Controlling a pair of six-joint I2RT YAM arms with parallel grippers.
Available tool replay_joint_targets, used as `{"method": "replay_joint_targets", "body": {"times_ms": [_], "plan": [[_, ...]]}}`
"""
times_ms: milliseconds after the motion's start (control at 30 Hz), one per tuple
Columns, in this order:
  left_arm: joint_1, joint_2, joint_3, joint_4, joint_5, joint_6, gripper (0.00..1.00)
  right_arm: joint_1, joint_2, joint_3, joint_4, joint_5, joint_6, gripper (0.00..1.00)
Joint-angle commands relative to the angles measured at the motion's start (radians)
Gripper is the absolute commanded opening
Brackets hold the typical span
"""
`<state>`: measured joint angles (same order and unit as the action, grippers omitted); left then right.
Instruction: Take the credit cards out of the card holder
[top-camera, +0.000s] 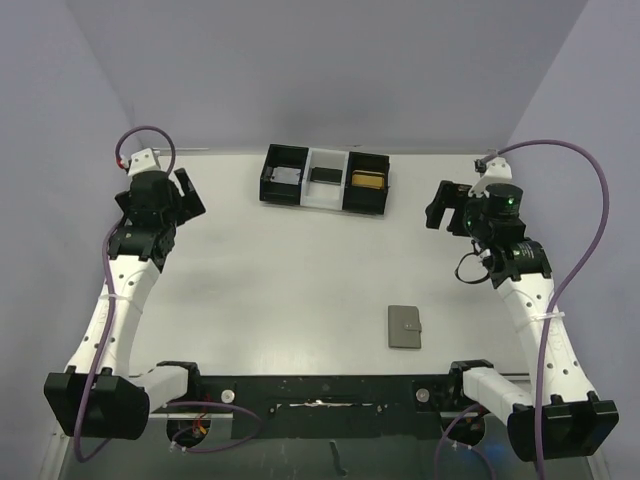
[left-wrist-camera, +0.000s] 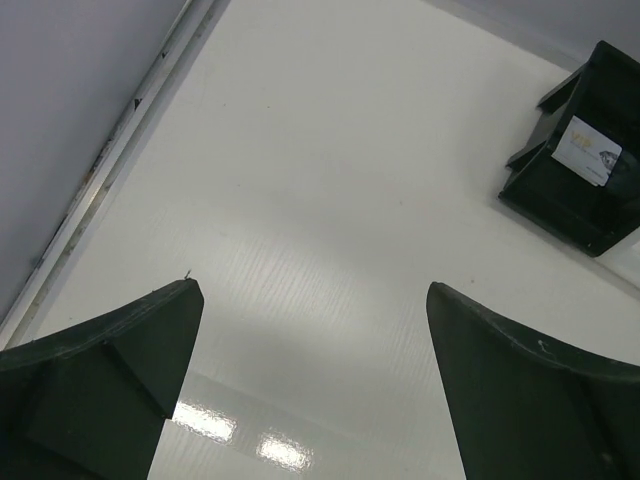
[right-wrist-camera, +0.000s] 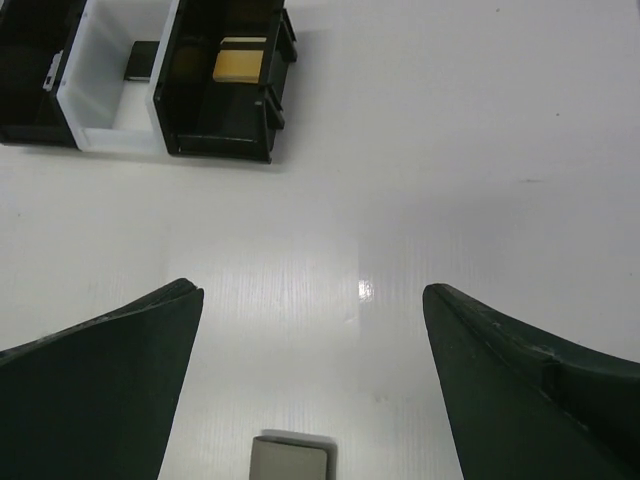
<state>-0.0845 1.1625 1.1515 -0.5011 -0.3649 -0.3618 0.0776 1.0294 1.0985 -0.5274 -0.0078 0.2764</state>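
Plain white table (top-camera: 300, 270), kinda glossy. You can see light glare on it in both wrist views. Only two loose things sit on it.

First is the tray (top-camera: 322, 200) at the far side, roughly centred and turned a bit off square. It has three compartments in a row: black, white, black.

Second is the card holder (top-camera: 405, 327), small, flat and grey. It lies closed on the near right part of the table with its snap tab on the right side, well apart from the tray with bare surface all around it.

Along the near edge there's a black mounting plate (top-camera: 320, 395) running across.
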Motion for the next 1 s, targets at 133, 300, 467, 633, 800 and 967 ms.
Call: {"method": "replay_joint_targets", "body": {"times_ms": [133, 300, 467, 633, 800, 967], "plan": [[0.067, -0.058, -0.093, 0.136, 0.225, 0.013, 0.97, -0.024, -0.024, -0.089, 0.061, -0.139, 0.129, 0.98], [0.09, -0.065, -0.172, 0.202, 0.456, -0.049, 0.97, -0.028, 0.058, -0.124, -0.005, -0.151, 0.214, 0.98], [0.102, -0.027, -0.244, 0.287, 0.663, -0.116, 0.98, -0.029, 0.136, -0.178, -0.063, -0.162, 0.27, 0.98], [0.031, 0.028, -0.258, 0.269, 0.733, -0.087, 0.97, -0.026, 0.145, -0.297, -0.065, -0.208, 0.325, 0.98], [-0.109, 0.056, -0.261, 0.267, 0.715, -0.061, 0.96, 0.005, 0.102, -0.391, -0.079, -0.201, 0.395, 1.0], [-0.183, 0.066, -0.273, 0.283, 0.73, -0.066, 0.94, 0.034, 0.052, -0.463, -0.13, -0.169, 0.457, 0.96]]}}
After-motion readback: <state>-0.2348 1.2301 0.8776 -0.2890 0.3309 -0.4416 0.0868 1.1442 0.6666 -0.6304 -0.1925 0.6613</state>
